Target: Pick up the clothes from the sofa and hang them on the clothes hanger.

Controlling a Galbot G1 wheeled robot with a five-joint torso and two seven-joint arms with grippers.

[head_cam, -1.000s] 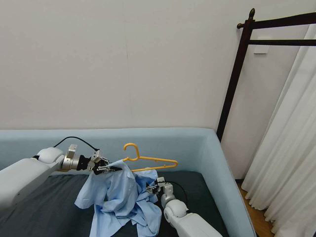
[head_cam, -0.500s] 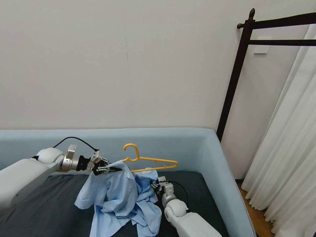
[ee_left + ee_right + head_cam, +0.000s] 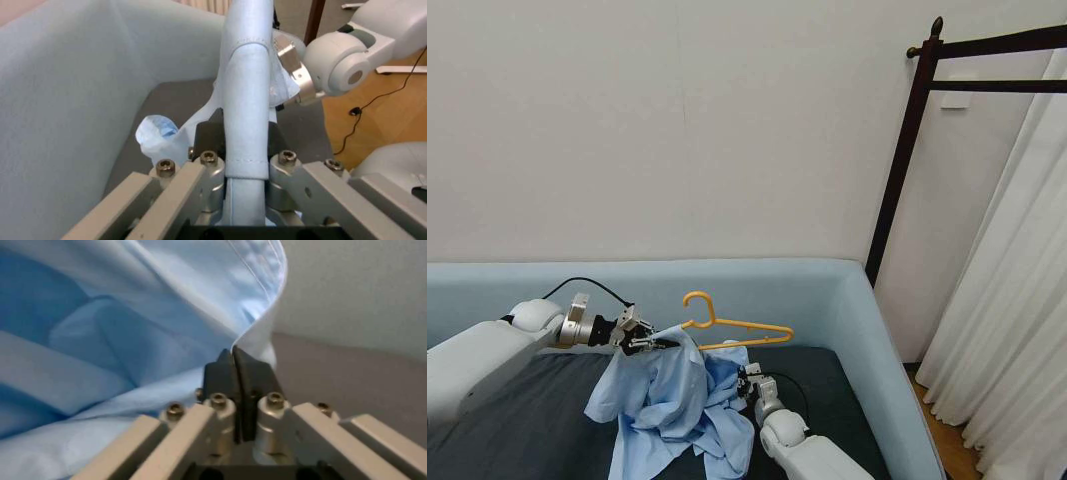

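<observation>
Pale-blue sofa (image 3: pixel 847 300) across the lower view, dark wooden rack (image 3: pixel 897 180) just past its right end. Light-blue shirt (image 3: pixel 672 400) bunched over the dark seat, draped on a yellow hanger (image 3: pixel 737 328). Clamped on a shirt fold near the hook: left gripper (image 3: pixel 649 342). Closing at the shirt's edge lower down: right gripper (image 3: pixel 749 385).

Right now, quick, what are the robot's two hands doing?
The left gripper is shut on a fold of the shirt.
The right gripper is closing at the shirt's edge.
</observation>
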